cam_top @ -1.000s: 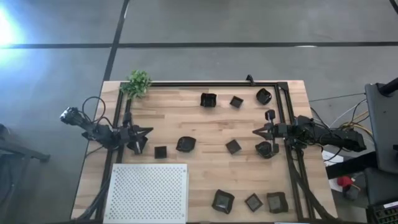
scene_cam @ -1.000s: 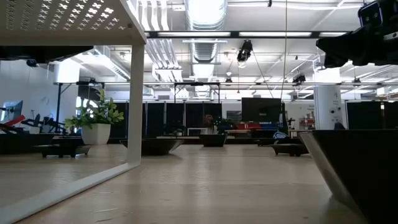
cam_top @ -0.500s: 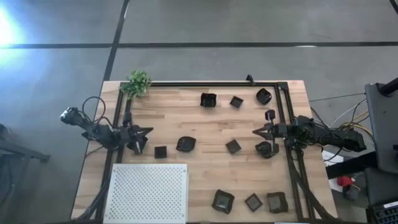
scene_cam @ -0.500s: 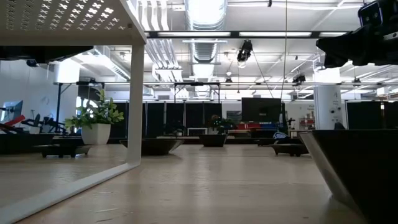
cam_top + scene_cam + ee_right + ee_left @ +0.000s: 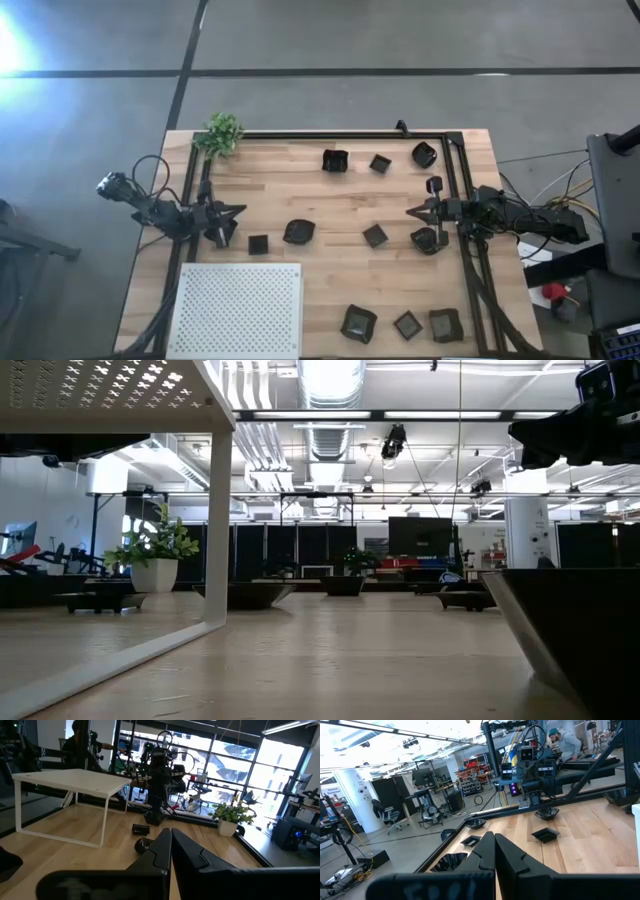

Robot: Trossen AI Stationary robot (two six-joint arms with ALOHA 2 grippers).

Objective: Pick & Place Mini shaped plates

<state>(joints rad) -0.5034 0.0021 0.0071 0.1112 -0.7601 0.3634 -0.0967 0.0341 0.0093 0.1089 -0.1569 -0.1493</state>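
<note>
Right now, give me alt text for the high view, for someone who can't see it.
Eleven small dark plates lie scattered over a wooden table. The left pincer and right pincer, both shut, wait at opposite edges. A white perforated board fills one corner, a green plant another.

Low view: a dark plate point(image 5: 575, 635) is cut off by the right edge; far plates point(image 5: 250, 594) are too small to tell shape.

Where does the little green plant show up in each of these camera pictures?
High view: the green plant sits at the table's far left corner.
Low view: left of centre, in a white pot.
Left wrist view: not in it.
Right wrist view: right of centre, on the table by its edge.
Shared landmark: the white perforated board, raised on legs.
</note>
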